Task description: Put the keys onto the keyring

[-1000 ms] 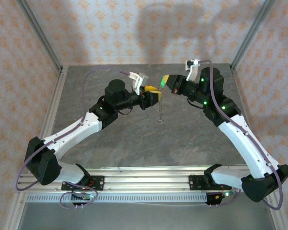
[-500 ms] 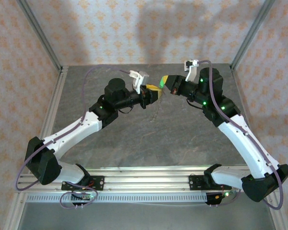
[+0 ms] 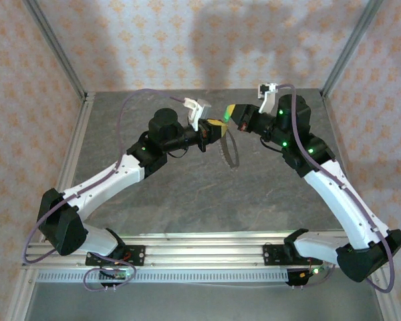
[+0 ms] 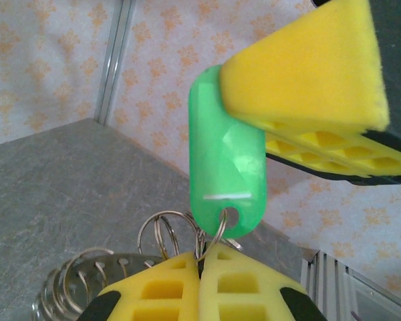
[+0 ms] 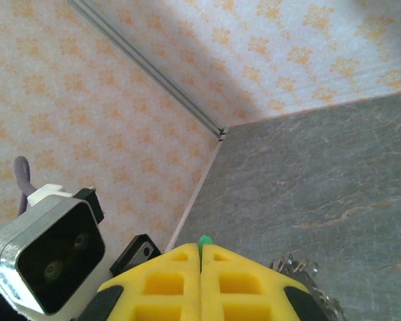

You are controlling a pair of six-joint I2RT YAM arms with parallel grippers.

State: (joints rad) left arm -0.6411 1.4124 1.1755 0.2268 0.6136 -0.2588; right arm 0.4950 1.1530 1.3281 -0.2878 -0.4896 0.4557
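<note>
My two grippers meet above the middle back of the table. The right gripper [image 3: 232,115] [image 5: 200,253] is shut on the key; a sliver of its green head [image 5: 202,242] shows between the pads. In the left wrist view that green head [image 4: 226,167] hangs from the right gripper's yellow pads [image 4: 307,67]. A small wire ring [image 4: 217,234] passes through its hole and runs between the pads of my left gripper [image 4: 202,257] [image 3: 217,130], which is shut on it. The large keyring [image 3: 228,150] [image 4: 67,287] hangs below, carrying several small wire loops.
Grey stone-pattern table [image 3: 187,194] inside patterned walls with aluminium posts [image 3: 53,47]. The left wrist camera housing [image 5: 47,261] sits close to the right gripper. Part of the keyring [image 5: 307,281] shows low in the right wrist view.
My left gripper has closed from part open to shut. The keyring, hanging edge-on before, now swings out to the right below the left gripper. The right arm has held still.
</note>
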